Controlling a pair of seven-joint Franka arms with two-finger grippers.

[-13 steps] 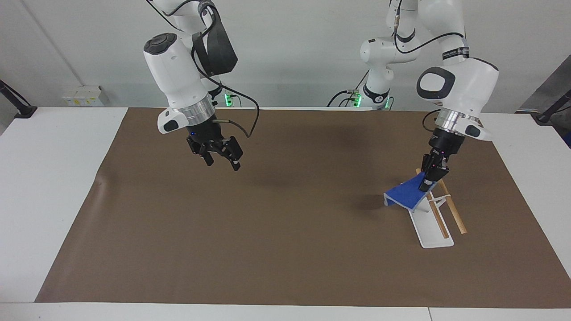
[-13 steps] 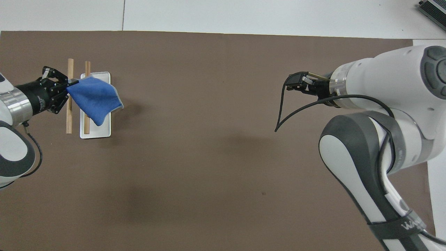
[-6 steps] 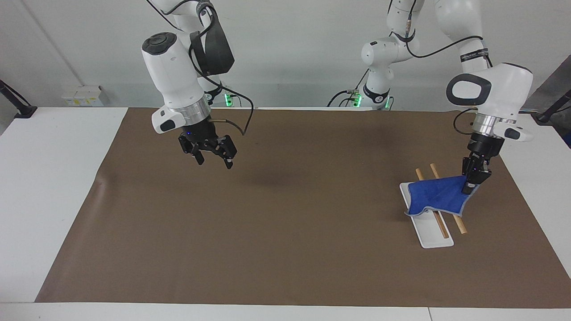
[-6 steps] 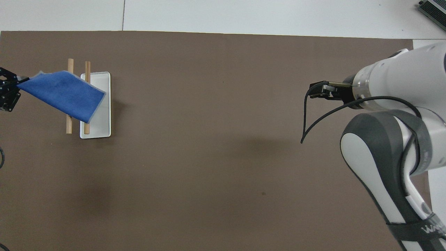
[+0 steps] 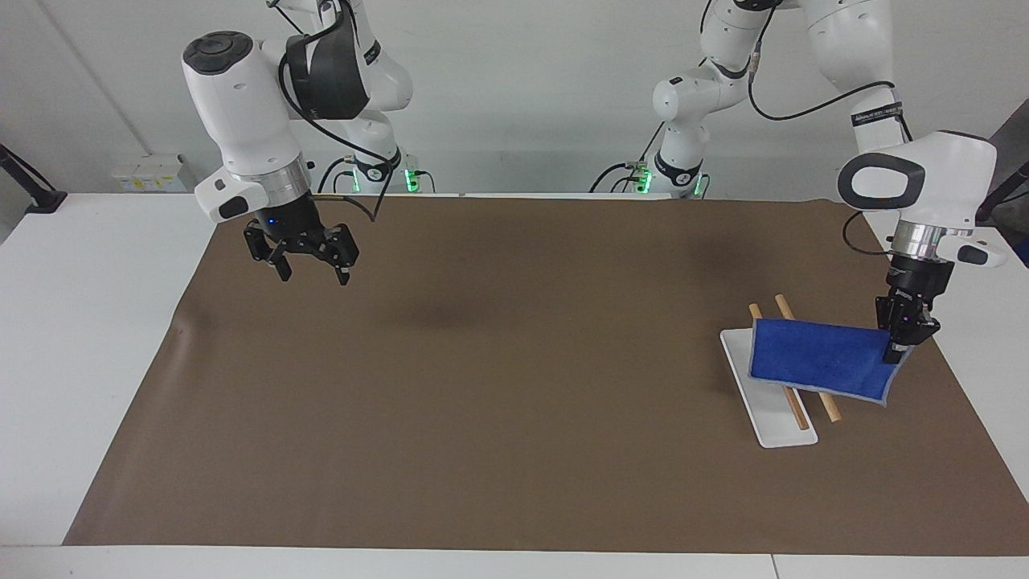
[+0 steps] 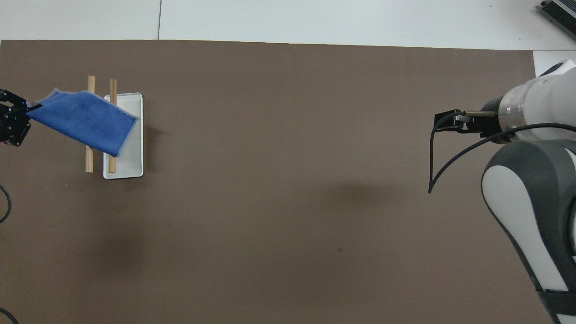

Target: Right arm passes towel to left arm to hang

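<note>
The blue towel [image 5: 816,358] is spread over the two wooden rods [image 5: 829,408] of a small rack with a white base [image 5: 778,426], at the left arm's end of the table. My left gripper [image 5: 900,344] is shut on the towel's corner and holds it just past the rods, toward the table's end. In the overhead view the towel [image 6: 83,118] stretches from the left gripper [image 6: 15,122] across both rods [image 6: 91,83] to the base [image 6: 132,157]. My right gripper [image 5: 310,265] is open and empty, raised over the brown mat at the right arm's end; it also shows in the overhead view [image 6: 445,122].
A brown mat [image 5: 514,402] covers most of the white table [image 5: 88,322]. A black cable [image 6: 432,157] loops from the right wrist. Nothing else stands on the mat.
My left gripper has pulled the towel across the rods toward the left arm's end of the table. My right gripper has drawn back toward its own end.
</note>
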